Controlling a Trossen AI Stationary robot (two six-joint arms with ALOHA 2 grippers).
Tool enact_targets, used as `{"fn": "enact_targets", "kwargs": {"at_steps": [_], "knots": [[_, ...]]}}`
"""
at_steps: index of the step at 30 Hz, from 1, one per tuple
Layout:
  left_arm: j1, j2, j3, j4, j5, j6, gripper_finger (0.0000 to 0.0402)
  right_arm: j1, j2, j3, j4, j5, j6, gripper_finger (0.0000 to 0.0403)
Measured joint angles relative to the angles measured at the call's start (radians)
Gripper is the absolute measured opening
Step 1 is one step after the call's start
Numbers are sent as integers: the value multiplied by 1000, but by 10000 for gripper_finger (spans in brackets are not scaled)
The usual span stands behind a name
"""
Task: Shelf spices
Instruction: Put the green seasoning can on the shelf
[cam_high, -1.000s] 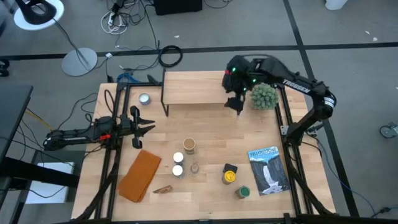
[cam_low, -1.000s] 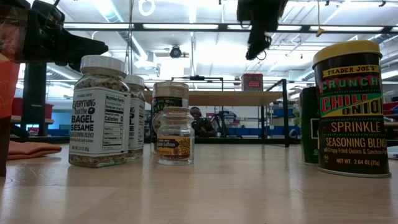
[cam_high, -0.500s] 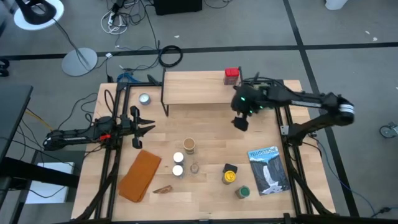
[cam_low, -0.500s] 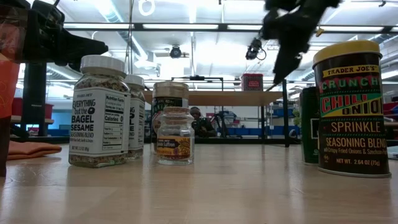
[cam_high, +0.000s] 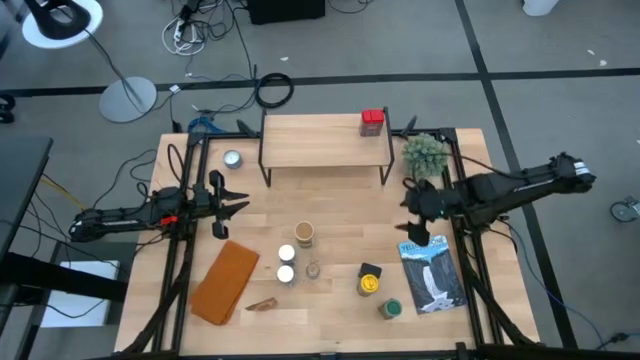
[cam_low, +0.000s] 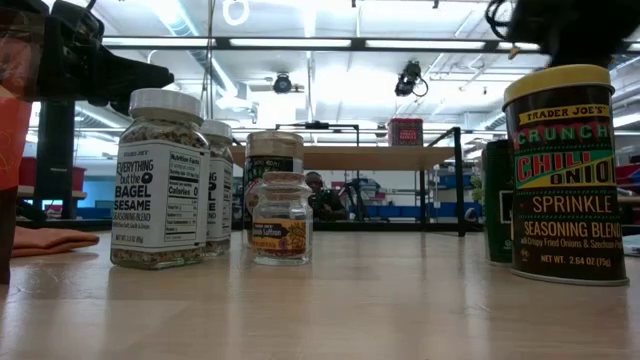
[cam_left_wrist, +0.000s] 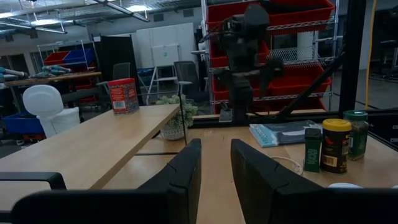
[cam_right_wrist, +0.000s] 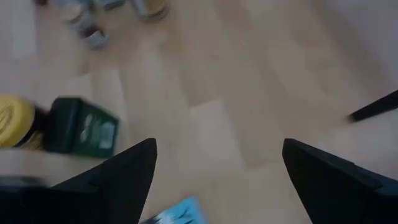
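1. A robotics lab or workshop: the wooden surface (cam_high: 330, 215) sits in a black metal frame (cam_high: 180, 250) on a grey concrete floor (cam_high: 560, 40).
2. Loose cables (cam_high: 200, 25) lie on that floor.
3. Red storage bins (cam_left_wrist: 280, 18) fill metal racks beyond the left jaws.
4. Strip lights (cam_low: 300, 43) line the ceiling.

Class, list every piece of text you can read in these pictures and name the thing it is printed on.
"TRADER JOE'S CRUNCHY CHILI ONION SPRINKLE SEASONING BLEND", "2.64 OZ (75g)": yellow-lidded tin.
"EVERYTHING but the BAGEL SESAME SEASONING BLEND", "Nutrition Facts": white-capped jar.
Small glass jar's label: too small to read.
Booklet's title: "YELLOWSTONE", partly covered.
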Motion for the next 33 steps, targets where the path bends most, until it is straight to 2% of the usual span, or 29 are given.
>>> {"fn": "enact_targets", "kwargs": {"at_steps": [8, 13, 24, 33], "knots": [[0, 0, 0, 0, 0, 0, 92, 95, 50, -136, 129, -30, 84, 345], [0, 0, 0, 0, 0, 0, 92, 117, 132, -157, 247, -55, 137, 345], [0, 0, 0, 0, 0, 0, 92, 170, 439, -33, 288, -112, 115, 345], [0, 0, 0, 0, 0, 0, 92, 197, 609, 57, 303, -182, 116, 345]]}}
